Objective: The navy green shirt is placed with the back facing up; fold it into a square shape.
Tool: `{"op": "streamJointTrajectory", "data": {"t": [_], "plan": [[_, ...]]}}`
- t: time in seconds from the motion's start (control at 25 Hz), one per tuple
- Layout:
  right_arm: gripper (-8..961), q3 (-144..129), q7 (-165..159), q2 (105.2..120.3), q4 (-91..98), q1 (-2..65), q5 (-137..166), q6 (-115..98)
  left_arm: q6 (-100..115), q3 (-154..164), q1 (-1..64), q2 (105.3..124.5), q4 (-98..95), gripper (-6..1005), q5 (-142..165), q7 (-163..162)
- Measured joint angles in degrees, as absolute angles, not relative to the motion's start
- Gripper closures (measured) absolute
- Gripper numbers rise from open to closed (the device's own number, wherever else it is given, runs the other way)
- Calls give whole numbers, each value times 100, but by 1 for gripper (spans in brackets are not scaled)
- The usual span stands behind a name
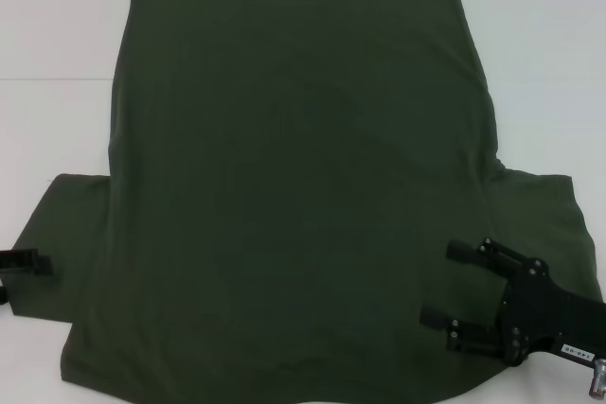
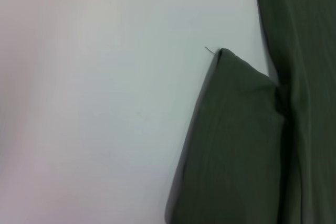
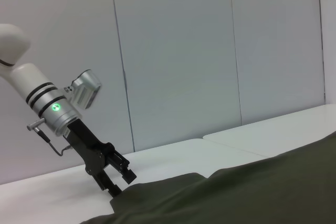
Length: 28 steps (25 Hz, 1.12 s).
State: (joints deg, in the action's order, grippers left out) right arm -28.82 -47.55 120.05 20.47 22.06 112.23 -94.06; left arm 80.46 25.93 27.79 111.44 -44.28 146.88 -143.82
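Nearest the head camera, the right gripper hangs over the shirt close to its right sleeve, jaws apart. Spread flat, plain side up, the shirt covers most of the white worktop. At the left sleeve's edge sits the left gripper.

From the left wrist, only that sleeve and part of the shirt's body on the worktop show.

From the right wrist, the left gripper meets the shirt's edge, jaws wide apart.
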Motion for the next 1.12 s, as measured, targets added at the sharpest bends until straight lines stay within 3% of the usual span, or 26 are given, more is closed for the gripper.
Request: {"op": "streamJointTrajectory", "data": {"t": [0.88,1.12], "plan": [[10,-2882,-4755,12005,2004,2236,11223,-9365,7965,2645,3045,11276,-4334,119,14680,-14259],[10,-2883,-4755,11997,2004,2242,11223,-9369,7859,2679,3074,11293,-4335,294,14712,-14278]]}}
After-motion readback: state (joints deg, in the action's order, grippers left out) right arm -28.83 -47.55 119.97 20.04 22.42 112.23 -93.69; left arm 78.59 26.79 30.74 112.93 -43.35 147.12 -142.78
